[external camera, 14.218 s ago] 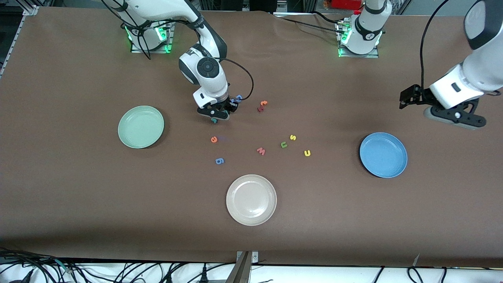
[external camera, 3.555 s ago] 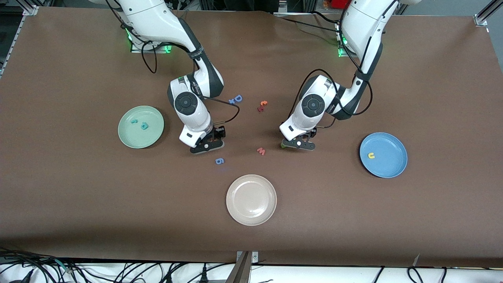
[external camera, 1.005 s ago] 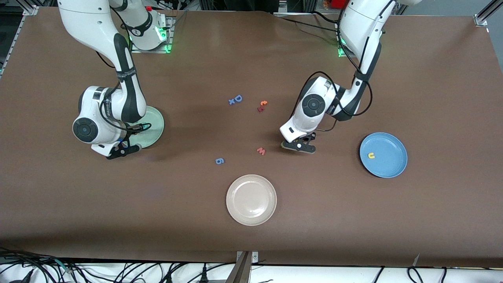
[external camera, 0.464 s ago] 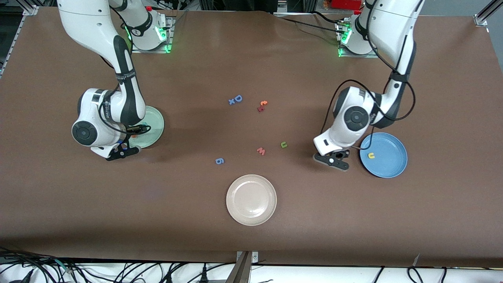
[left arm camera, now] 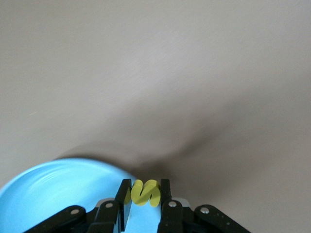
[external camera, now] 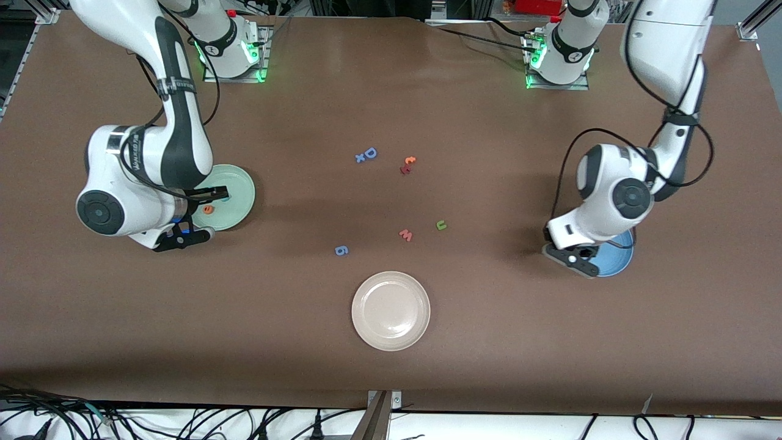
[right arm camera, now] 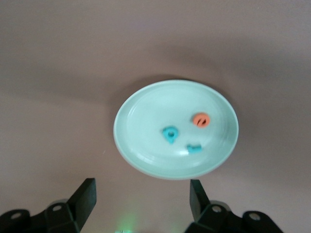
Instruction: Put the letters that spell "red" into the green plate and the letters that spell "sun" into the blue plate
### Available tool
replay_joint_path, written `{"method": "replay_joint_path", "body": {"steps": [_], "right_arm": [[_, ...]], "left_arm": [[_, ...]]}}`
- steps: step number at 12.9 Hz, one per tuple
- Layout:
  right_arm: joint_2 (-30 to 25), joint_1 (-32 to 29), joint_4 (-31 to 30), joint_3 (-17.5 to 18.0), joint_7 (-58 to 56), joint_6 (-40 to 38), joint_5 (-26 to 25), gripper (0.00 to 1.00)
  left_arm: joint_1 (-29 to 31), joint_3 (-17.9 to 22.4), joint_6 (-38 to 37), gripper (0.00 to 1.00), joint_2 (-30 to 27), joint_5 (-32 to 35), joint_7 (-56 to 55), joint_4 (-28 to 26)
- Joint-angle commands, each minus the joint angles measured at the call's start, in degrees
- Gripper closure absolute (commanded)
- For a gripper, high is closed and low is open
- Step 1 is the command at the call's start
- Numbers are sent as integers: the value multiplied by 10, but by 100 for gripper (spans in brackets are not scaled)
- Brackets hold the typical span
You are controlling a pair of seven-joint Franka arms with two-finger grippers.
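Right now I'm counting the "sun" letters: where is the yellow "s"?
The yellow "s" is pinched in the left claw, over the rim of the blue plate at the left arm's end of the table.

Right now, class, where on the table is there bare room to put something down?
Bare cloth lies between the green plate and the g, and between the u and the blue plate. The middle is crowded with the w and other letters.

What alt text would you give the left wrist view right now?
The left gripper is shut on the yellow "s", which stands upright between its black fingers over the rim of the blue plate. The rest of the view is bare brown table, crossed by a soft shadow.
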Motion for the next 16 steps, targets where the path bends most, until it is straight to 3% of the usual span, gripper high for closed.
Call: {"method": "replay_joint_path", "body": {"steps": [1,5,7,8,9,11,14,15,16], "right_arm": [[5,6,63,-3,10,-83,-34,14],[-32,37,94,8,48,-125,-72,14],[-69,1,73,64,82,-122,-84,14],[-77,-21,70,98,92,-117,-104,14],[-88,-50,63,138,102,-101,-121,15],[-120,-112,32,221,145,-67,-147,16],[-239,-217,-104,327,172,43,-163,18],[-273,-242,-141,335,168,74,-160,15],[-289,-267,-151,336,165,81,-153,0]], "left_arm": [[40,-5,-7,86,-25,-19,88,-25],[84,-5,-6,82,-18,-11,142,-39],[99,-5,-6,80,-17,-9,143,-40],[99,-5,-6,56,-12,-9,141,-40],[99,-5,-5,1,-10,-10,138,-40],[99,-6,-5,0,-10,-10,139,-37],[78,-22,-5,0,-14,-19,113,-32],[60,-28,-5,0,-15,-19,64,-28],[34,-32,-5,0,-15,-19,10,-25]]}}
